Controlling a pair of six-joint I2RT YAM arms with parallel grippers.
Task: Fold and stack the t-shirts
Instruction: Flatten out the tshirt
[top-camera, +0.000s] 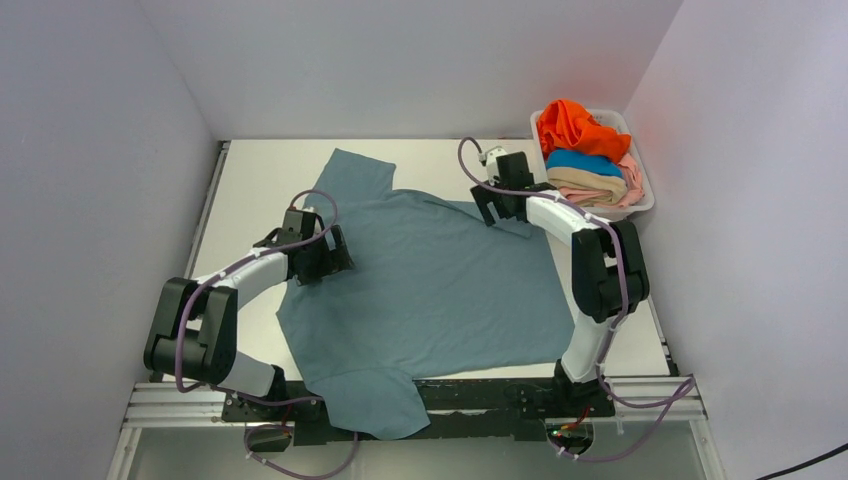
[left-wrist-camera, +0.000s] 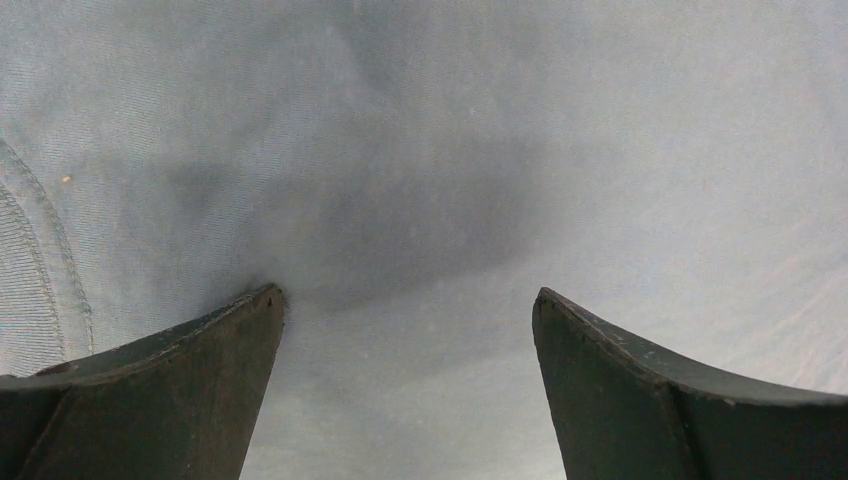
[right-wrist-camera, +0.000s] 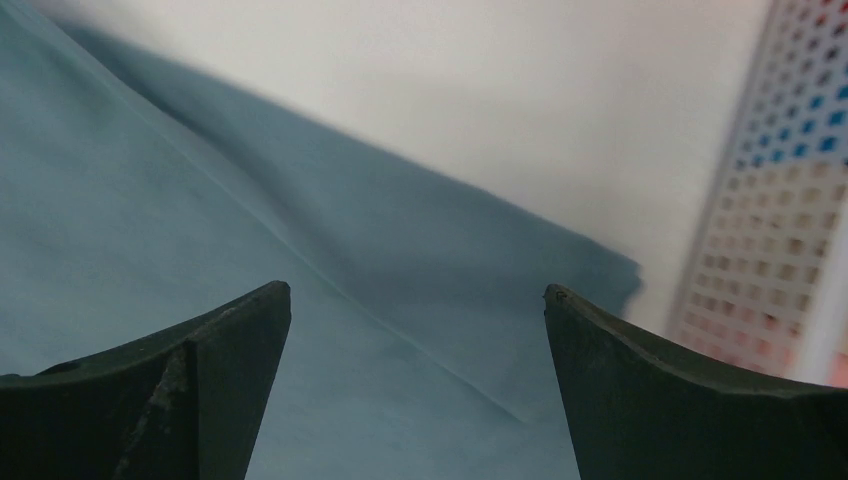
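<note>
white table (top-camera: 260, 175), grey-blue t-shirt (top-camera: 440, 290) spread flat, white basket (top-camera: 641, 190) far right

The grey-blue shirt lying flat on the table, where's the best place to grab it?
Its far hem corner, probably. The grey-blue shirt lies flat, so only an edge offers a pinch. That corner sits on the white table just ahead of the open right tool, which could come down from above.

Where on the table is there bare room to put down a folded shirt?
Bare white table shows at the far left, between the dusty grey-blue t-shirt's sleeve and the left wall, and along the far edge between that sleeve and the open right gripper. The far right corner is crowded: the full white plastic basket stands there.
</note>
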